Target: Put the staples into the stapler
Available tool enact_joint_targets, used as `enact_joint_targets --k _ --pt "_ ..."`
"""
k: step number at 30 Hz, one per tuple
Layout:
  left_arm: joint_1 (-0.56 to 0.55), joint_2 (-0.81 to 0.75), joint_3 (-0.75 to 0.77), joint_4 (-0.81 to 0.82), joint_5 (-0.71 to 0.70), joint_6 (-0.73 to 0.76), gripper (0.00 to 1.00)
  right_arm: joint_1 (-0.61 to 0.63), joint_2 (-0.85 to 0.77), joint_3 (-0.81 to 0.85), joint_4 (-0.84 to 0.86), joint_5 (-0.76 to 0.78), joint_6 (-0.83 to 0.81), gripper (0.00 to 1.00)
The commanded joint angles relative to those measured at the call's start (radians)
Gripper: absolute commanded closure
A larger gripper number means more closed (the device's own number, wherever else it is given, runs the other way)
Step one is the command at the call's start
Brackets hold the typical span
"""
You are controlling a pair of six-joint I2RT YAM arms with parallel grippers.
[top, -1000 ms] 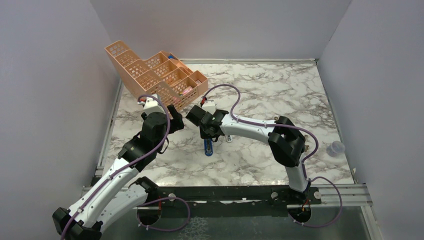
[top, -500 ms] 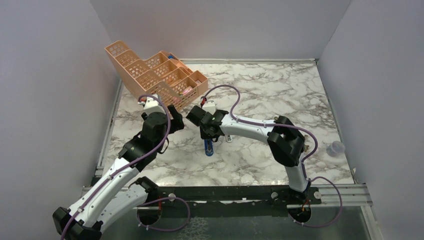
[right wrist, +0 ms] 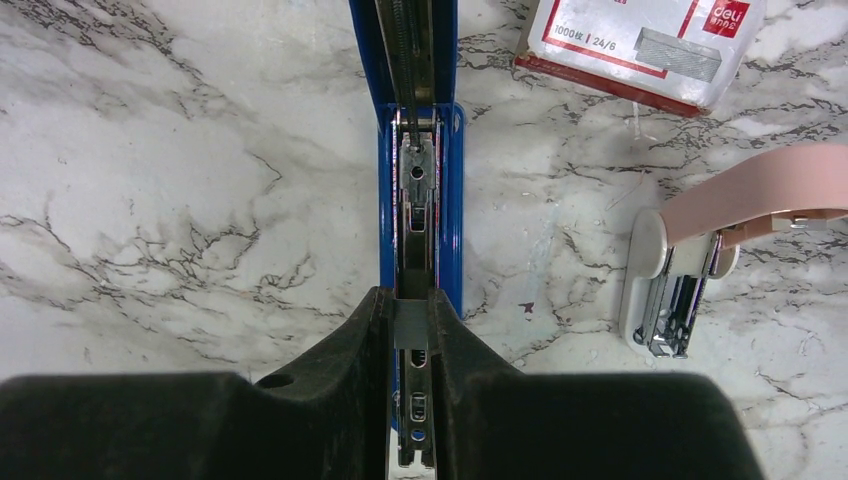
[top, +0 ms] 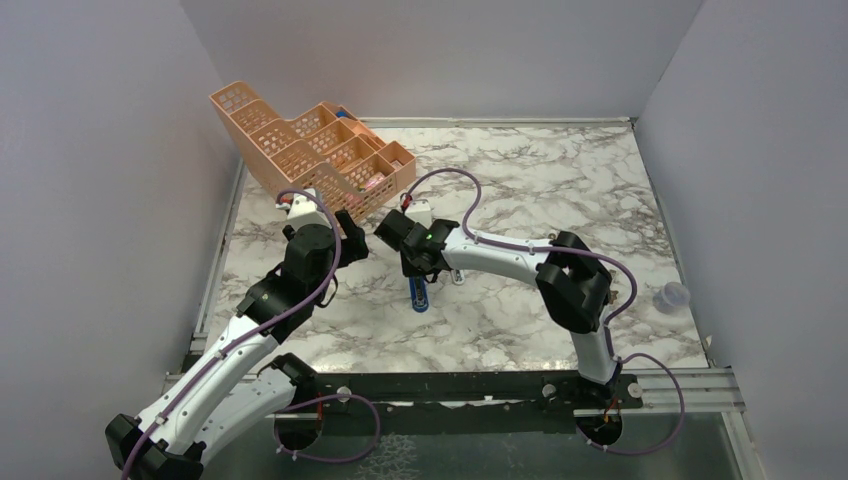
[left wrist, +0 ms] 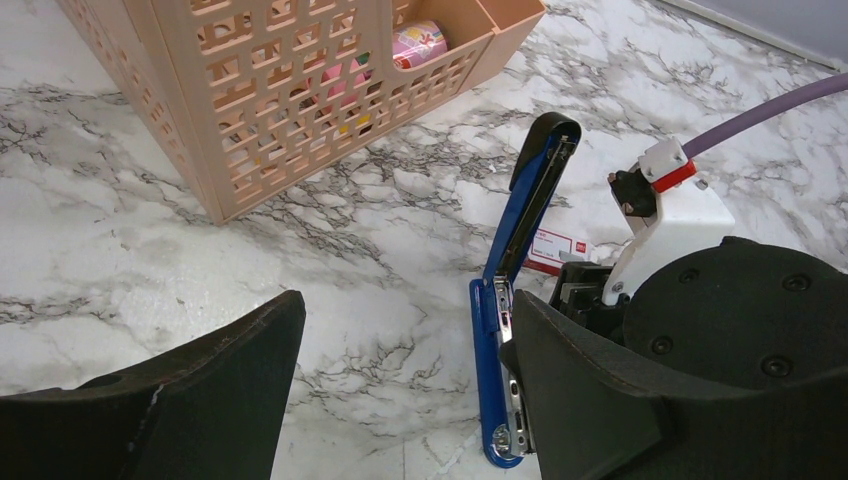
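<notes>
We see a marble-patterned table (top: 560,170) closed in by plain grey walls (top: 90,150) on three sides, with wide bare room across its right half. A peach plastic mesh organiser (top: 310,150), stepped in tiers, stands at the far left corner, near both wrists. The stapler (right wrist: 447,200) lies near the table's middle with its slim blue lid swung up and its silver metal channel bare. Just beside it lie a red-and-white cardboard box (right wrist: 640,45) and a pink-and-white piece (right wrist: 680,270) with a metal insert, both on the right claw's side. A small clear cup (top: 672,297) sits well apart by the right edge. The left claw (left wrist: 400,310) hangs gaping wide with nothing in it, its black fingers (left wrist: 200,400) either side of bare marble and the stapler's near end. The right claw (right wrist: 408,300) is pinched on the staples (right wrist: 410,328), a small ribbed silvery strip in line with the channel; we cannot tell whether they touch it.
</notes>
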Motion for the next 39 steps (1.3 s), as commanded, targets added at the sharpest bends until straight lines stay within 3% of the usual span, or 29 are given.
enact_joint_targets --k 1,39 --pt "0.006 -0.003 -0.010 -0.007 -0.023 -0.006 0.23 -0.010 -0.038 -0.015 0.013 0.024 -0.024 0.81" --pt "0.007 0.000 -0.015 -0.007 -0.023 -0.009 0.23 -0.017 -0.081 -0.076 0.104 -0.018 -0.127 0.81"
